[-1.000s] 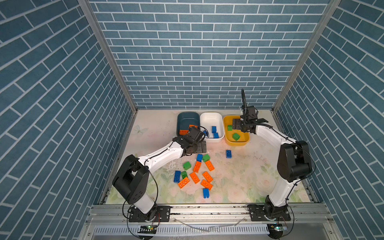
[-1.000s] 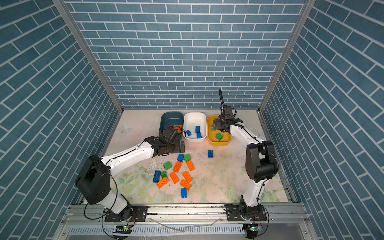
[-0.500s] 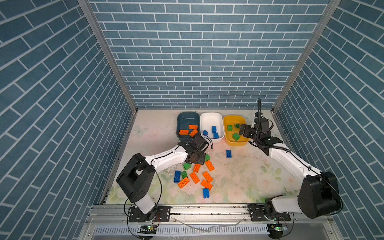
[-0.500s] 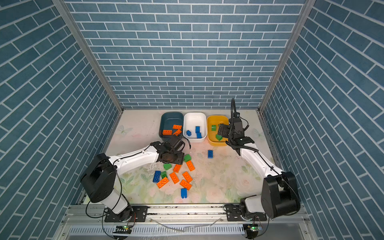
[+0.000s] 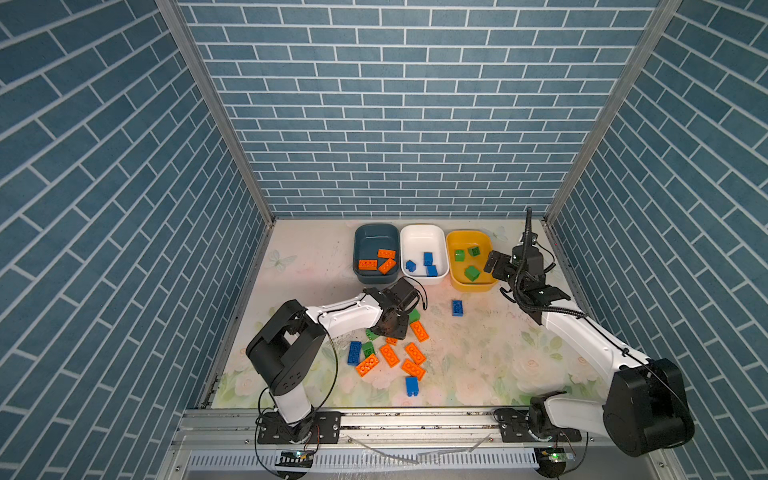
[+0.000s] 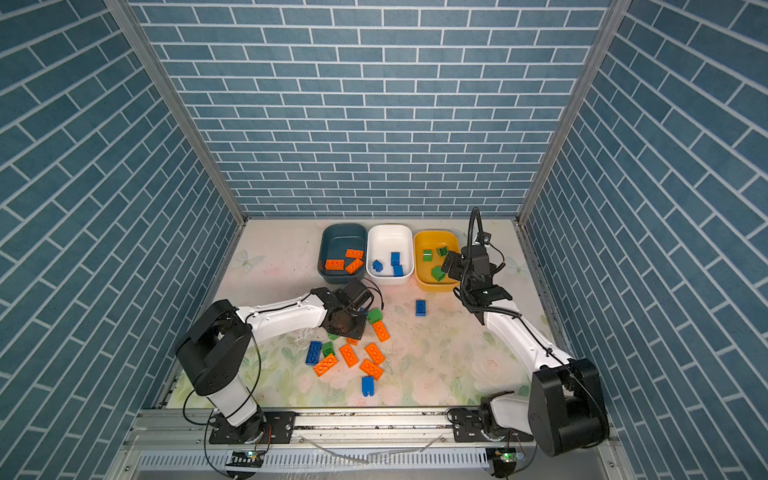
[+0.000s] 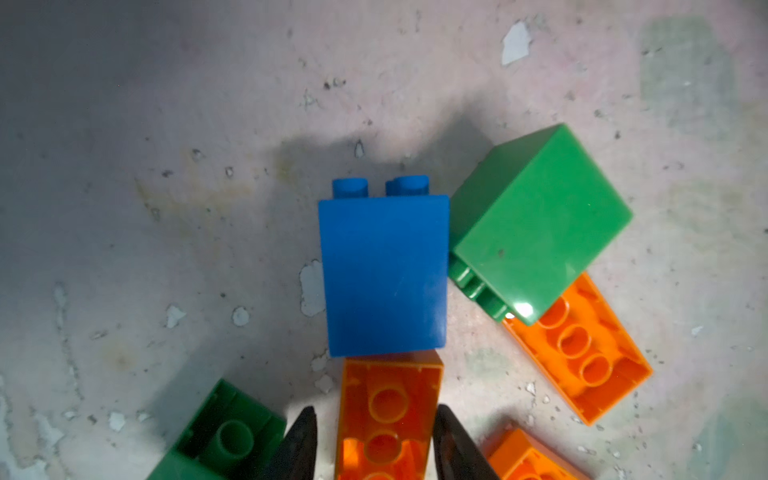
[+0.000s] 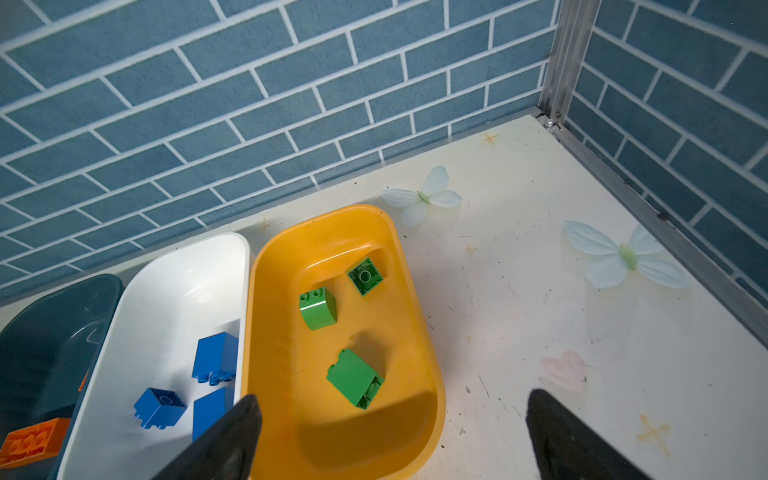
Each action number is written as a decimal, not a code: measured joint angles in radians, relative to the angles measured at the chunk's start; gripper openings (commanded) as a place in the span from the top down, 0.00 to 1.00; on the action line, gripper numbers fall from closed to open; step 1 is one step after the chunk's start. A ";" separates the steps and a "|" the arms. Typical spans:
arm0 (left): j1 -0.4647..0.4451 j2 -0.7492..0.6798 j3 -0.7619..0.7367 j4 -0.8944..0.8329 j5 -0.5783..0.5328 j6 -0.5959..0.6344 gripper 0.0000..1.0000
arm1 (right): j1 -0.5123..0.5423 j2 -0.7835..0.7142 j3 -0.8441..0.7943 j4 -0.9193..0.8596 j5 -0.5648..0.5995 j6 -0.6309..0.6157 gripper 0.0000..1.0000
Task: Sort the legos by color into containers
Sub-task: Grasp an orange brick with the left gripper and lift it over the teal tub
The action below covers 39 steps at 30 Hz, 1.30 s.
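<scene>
Loose legos lie mid-table in both top views: several orange ones (image 5: 389, 355), blue ones (image 5: 354, 352) and green ones (image 5: 368, 348). My left gripper (image 7: 374, 415) is down on this pile, its fingers on the two long sides of an upturned orange lego (image 7: 388, 415), which butts against a blue lego (image 7: 384, 274). A green lego (image 7: 536, 224) leans on another orange one (image 7: 577, 345). The containers stand at the back: teal (image 5: 376, 235) with orange legos, white (image 5: 422, 230) with blue, yellow (image 5: 465, 237) with green. My right gripper (image 8: 395, 397) hangs open and empty at the yellow container's near right corner.
A single blue lego (image 5: 457, 307) lies apart, in front of the yellow container. Another blue one (image 5: 412, 385) lies nearest the front rail. Brick-patterned walls close in the back and both sides. Bare floral tabletop (image 5: 498, 353) stretches right of the pile.
My left gripper came from the teal container down onto the pile and its jaws narrowed around the orange lego. My right gripper drew back from over the yellow container, staying open.
</scene>
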 measured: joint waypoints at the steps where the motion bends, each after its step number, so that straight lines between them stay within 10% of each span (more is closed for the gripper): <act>1: 0.000 0.007 0.000 0.001 0.002 0.000 0.57 | 0.000 0.000 0.000 0.000 0.005 0.002 0.01; 24: 0.002 -0.127 0.016 0.022 -0.066 0.003 0.72 | -0.009 0.000 0.000 -0.045 0.011 0.047 0.01; 39: 0.214 0.042 0.366 0.040 -0.128 -0.012 0.70 | -0.009 -0.092 -0.030 -0.019 -0.048 0.045 0.01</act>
